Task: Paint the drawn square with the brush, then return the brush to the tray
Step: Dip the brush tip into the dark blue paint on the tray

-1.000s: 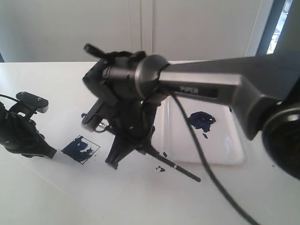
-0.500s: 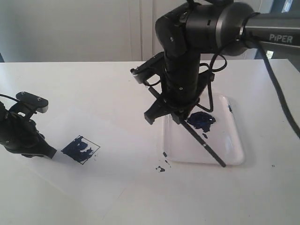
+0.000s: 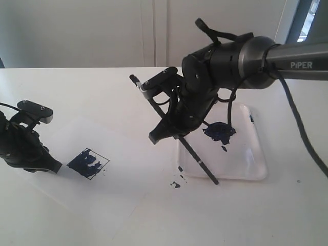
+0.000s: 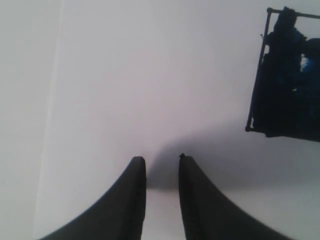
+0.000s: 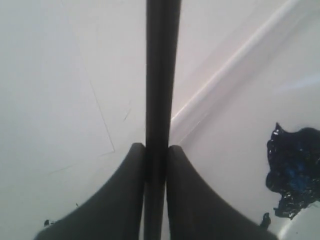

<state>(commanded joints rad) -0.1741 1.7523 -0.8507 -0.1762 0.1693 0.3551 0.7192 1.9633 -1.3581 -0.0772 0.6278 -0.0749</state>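
My right gripper [image 3: 165, 134] is shut on the brush [image 3: 197, 159], gripping its black handle partway along. The brush slants from upper left down to the front rim of the white tray [image 3: 256, 171], beside the dark blue paint blob [image 3: 219, 132]. In the right wrist view the handle [image 5: 161, 75] runs straight out between the shut fingers [image 5: 129, 190], with the tray rim [image 5: 235, 60] and the blob [image 5: 292, 175] beyond. The drawn square [image 3: 88, 163] is smeared dark blue. My left gripper [image 3: 51, 166] hovers over the paper beside it, jaws slightly apart and empty [image 4: 160, 160]; the square [image 4: 285, 75] shows ahead.
A flat white paper sheet [image 3: 118, 148] lies under the square on the white table. Small blue paint splashes [image 3: 175, 183] dot the table between the paper and the tray. A black cable [image 3: 307, 148] hangs from the right arm over the tray's right side.
The right arm swung from over the paper to the tray, carrying the brush. In the last half second it shifted left and lower, the brush tilting more. The left arm stayed put.
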